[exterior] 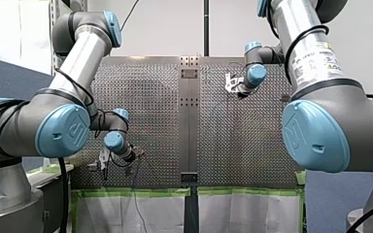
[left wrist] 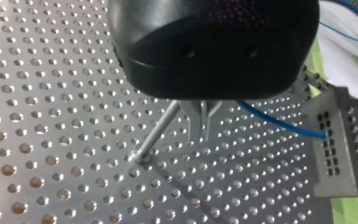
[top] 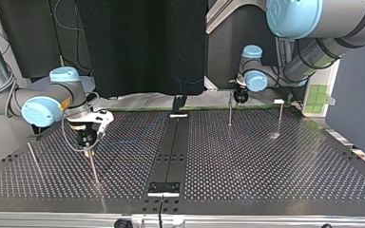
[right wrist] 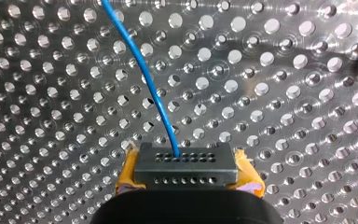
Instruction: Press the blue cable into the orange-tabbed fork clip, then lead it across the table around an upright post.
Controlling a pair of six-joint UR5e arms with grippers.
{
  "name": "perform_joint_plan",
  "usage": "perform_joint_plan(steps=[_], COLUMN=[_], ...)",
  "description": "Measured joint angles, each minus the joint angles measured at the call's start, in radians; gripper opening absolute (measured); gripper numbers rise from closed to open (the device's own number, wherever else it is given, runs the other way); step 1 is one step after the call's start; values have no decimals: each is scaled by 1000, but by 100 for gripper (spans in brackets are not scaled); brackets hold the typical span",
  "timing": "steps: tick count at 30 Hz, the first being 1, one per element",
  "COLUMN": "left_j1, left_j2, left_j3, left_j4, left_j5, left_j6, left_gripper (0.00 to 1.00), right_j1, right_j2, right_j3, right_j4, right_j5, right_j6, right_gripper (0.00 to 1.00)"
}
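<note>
My right gripper (right wrist: 186, 172) is clamped on the grey block (right wrist: 186, 161) ending the blue cable (right wrist: 142, 74), which trails toward 11 o'clock, while my left gripper (left wrist: 204, 123) is pinched together empty, a post (left wrist: 156, 133) at its 9 o'clock; clipping and routing, I judge, both remain.

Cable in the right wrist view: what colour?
The cable is blue; right wrist view shows it best.

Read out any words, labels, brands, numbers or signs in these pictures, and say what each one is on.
White label on my right arm: printed lines, too small and blurred to read.
Blue joint caps: an embossed mark, not legible as letters.
Nothing else carries text.
</note>
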Motion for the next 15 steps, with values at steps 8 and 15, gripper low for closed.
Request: perform_joint_plan(steps=[8, 15], left_j1=[3, -4], left_j2=[0, 0], left_j3=[0, 0], left_j4=[4, -7], left_j5=[8, 14], left_j6=[14, 21], left_gripper=[1, 14], right_j1=[-2, -2], right_j2=[0, 0], right_j3=[0, 0], right_j4=[0, 0], right_j5=[1, 1], right_j6=[0, 0], right_gripper=[0, 0])
